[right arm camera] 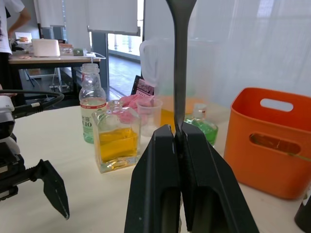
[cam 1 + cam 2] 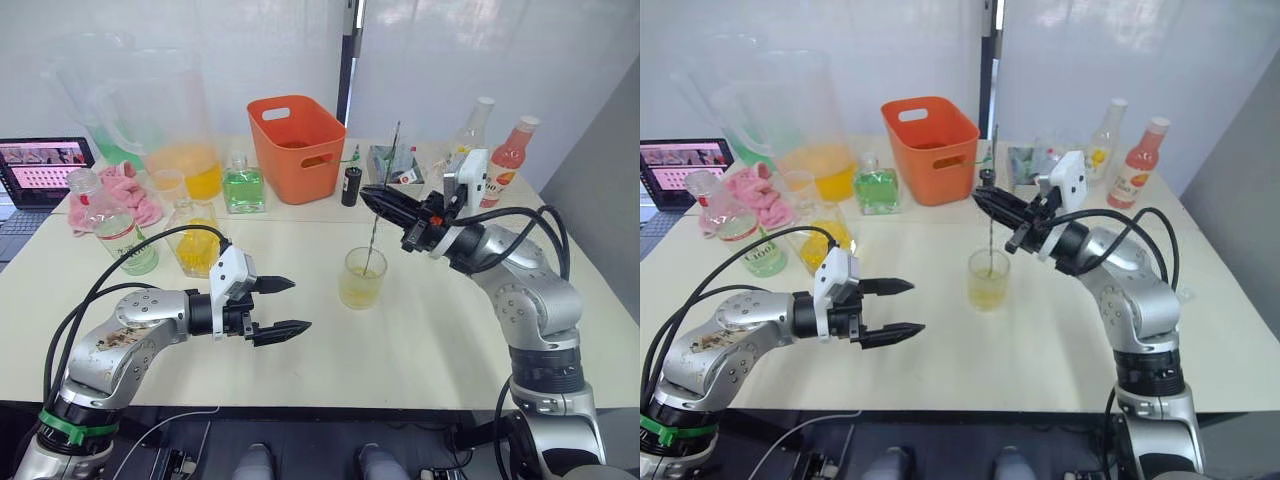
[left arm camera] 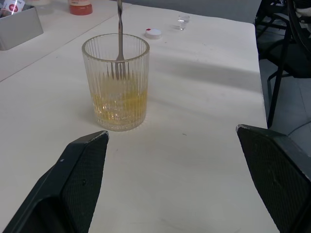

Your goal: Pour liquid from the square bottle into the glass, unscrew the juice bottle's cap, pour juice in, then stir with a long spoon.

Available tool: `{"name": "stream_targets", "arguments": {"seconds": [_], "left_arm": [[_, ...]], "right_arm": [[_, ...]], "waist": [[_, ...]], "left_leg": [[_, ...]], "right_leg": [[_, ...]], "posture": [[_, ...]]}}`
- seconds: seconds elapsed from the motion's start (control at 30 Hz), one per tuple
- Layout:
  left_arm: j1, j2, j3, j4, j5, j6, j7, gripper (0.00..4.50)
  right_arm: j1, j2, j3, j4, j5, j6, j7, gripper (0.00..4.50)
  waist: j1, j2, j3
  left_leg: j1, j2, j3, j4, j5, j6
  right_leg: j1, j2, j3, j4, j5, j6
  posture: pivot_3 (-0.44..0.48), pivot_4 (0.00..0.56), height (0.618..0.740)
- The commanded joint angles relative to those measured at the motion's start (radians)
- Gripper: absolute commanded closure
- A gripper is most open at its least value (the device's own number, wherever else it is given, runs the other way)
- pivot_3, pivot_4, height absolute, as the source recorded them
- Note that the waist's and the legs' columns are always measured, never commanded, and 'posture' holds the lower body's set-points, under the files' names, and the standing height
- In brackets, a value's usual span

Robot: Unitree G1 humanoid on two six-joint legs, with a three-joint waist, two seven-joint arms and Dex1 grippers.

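Black fingers of the right gripper pinch the long spoon upright, forearm reaching in level from the right; directly below them its lower end stands in the glass. Just left of the glass, the left gripper hovers level, fingers spread wide, empty.

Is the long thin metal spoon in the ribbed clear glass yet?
In: the long thin metal spoon stands upright, its end dipped in yellow liquid in the ribbed clear glass.

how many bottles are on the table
5: juice bottle, square bottle beside it, green bottle by the orange bin, and two far right. Others may be hidden.
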Motion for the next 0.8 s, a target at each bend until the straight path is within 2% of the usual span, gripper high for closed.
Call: {"name": "stream_targets", "arguments": {"seconds": [0.03, 0.5, 0.8], "left_arm": [[-0.012, -0.003, 0.004, -0.010, -0.001, -0.020, -0.005, 0.04], [-0.028, -0.020, -0.007, 0.017, 0.027, -0.047, -0.001, 0.04], [-0.056, 0.000, 0.006, 0.025, 0.055, -0.075, -0.007, 0.04]], "right_arm": [[-0.024, -0.013, -0.045, -0.077, 0.058, 0.038, -0.024, 4.50], [-0.047, -0.057, -0.082, -0.092, 0.076, 0.079, -0.047, 4.50], [-0.115, -0.082, -0.124, -0.077, 0.176, 0.191, -0.070, 4.50]], "waist": [[0.000, 0.000, 0.000], [0.000, 0.000, 0.000], [0.000, 0.000, 0.000]], "left_leg": [[0.000, 0.000, 0.000, 0.000, 0.000, 0.000], [0.000, 0.000, 0.000, 0.000, 0.000, 0.000], [0.000, 0.000, 0.000, 0.000, 0.000, 0.000]], "right_leg": [[0.000, 0.000, 0.000, 0.000, 0.000, 0.000], [0.000, 0.000, 0.000, 0.000, 0.000, 0.000], [0.000, 0.000, 0.000, 0.001, 0.000, 0.000]], "posture": [[0.000, 0.150, 0.725], [0.000, 0.150, 0.725], [0.000, 0.150, 0.725]]}}
